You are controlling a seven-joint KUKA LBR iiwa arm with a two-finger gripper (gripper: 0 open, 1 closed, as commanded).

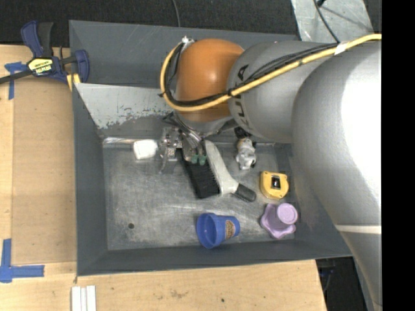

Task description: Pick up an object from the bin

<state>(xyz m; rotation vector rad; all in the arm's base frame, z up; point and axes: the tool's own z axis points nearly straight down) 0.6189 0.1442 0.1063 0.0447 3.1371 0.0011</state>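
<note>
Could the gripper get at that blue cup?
Probably yes. The blue cup lies on its side on bare floor, with nothing on top, clear of the black brush and the purple piece, so the gripper could come down from above.

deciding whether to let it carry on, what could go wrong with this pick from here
The gripper hangs between a small white block and a black bar, so it may nudge one aside instead of gripping it. The black bar lies against a long white piece; lifting one could drag the other. The bin's back wall is close, leaving little room there.
</note>
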